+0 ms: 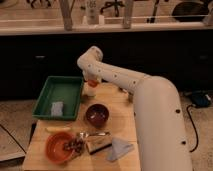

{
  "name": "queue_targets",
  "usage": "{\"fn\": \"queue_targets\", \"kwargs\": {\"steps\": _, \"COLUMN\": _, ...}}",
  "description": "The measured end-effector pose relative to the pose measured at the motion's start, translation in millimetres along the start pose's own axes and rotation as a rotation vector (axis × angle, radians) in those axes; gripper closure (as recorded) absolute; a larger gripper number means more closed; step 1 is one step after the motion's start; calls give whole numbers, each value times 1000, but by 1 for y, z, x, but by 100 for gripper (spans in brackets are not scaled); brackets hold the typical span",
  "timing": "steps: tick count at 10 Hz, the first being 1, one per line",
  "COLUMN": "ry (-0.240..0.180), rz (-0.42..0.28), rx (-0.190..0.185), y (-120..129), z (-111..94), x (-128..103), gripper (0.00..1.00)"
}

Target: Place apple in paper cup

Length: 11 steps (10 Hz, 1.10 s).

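**Robot Held the Apple at the Far Edge of the Table**

The big white arm (150,107) came up from the lower right of the frame and bent over to the upper middle. At its end was the gripper (91,79), just above the far edge of the wooden table (122,127). The gripper was closed around the apple (93,83). The apple showed as a small red-orange spot peeking out under the arm's end, a little above the middle of the frame.

Right under the apple was a small pale shape (89,92). It may have been the paper cup, but I could not tell for sure. I also could not tell if the apple touched it.

A green tray (75,92) sat on the left side of the table, just beside the gripper. A small pale thing (57,107) lay inside the tray, near its bottom edge.

A dark bowl (96,114) stood in the middle of the table, below the apple and apart from it. An orange bowl (54,148) sat at the lower left with some dark bits in it. A long yellow thing (57,129) lay just above the orange bowl. A grey cloth (119,149) lay at the bottom of the table, next to the arm
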Motion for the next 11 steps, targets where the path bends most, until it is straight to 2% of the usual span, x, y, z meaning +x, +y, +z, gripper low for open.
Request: {"fn": "queue_targets", "kwargs": {"steps": 11, "ry": 12, "rz": -17, "rx": 35, "y": 2, "z": 6, "x": 8, "gripper": 95}}
